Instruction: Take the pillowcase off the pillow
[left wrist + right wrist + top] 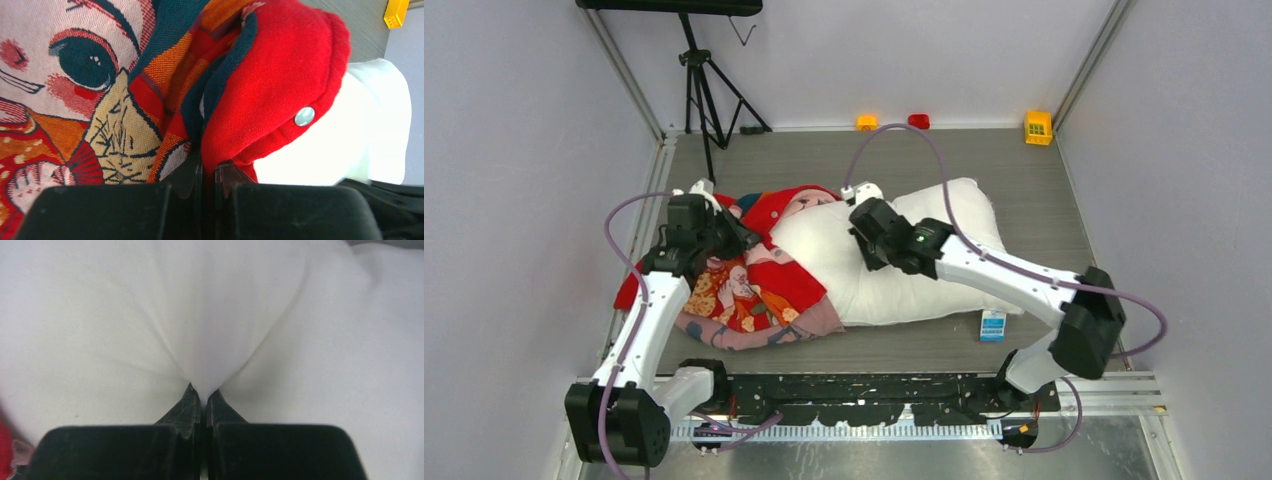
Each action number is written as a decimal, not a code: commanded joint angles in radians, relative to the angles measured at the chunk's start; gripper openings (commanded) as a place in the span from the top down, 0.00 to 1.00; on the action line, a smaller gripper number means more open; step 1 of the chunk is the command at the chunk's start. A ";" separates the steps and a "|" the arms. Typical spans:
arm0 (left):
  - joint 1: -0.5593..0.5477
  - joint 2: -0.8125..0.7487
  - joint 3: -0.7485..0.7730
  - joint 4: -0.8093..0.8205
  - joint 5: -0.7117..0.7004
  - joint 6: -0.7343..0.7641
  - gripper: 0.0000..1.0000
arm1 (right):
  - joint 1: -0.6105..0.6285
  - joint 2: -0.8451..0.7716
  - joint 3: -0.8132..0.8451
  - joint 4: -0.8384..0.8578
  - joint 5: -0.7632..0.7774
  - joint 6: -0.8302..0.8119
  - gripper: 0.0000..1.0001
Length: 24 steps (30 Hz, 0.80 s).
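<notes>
The white pillow [944, 240] lies across the table, its left end still inside the bunched red pillowcase [744, 290], which is printed with cartoon children. My left gripper [742, 238] is shut on a red fold of the pillowcase [270, 95] near a metal snap. The wrist view shows the cloth pinched between the closed jaws of this gripper [209, 172]. My right gripper [871, 252] presses on the pillow's middle and is shut on a pinch of its white fabric [210, 340], which puckers into the gripper [204, 396].
A small blue-and-white tag [991, 325] lies at the pillow's near right corner. Orange [866, 122], red [918, 121] and yellow [1037, 126] blocks sit along the back wall. A black tripod [699, 80] stands at the back left.
</notes>
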 commanded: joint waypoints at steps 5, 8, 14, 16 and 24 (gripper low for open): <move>0.003 0.038 -0.055 0.049 0.003 -0.088 1.00 | -0.292 -0.315 -0.070 0.022 0.267 0.147 1.00; 0.005 0.020 -0.053 0.016 -0.079 -0.093 1.00 | -0.427 -0.415 -0.115 0.022 0.259 0.194 1.00; 0.005 -0.050 -0.026 -0.070 -0.326 -0.096 1.00 | -0.558 -0.477 -0.152 0.003 0.271 0.181 1.00; 0.010 -0.077 -0.006 -0.108 -0.416 -0.097 1.00 | -0.587 -0.479 -0.149 -0.012 0.266 0.199 1.00; 0.025 -0.156 0.087 -0.192 -0.665 -0.054 1.00 | -0.665 -0.553 -0.165 0.002 0.295 0.283 1.00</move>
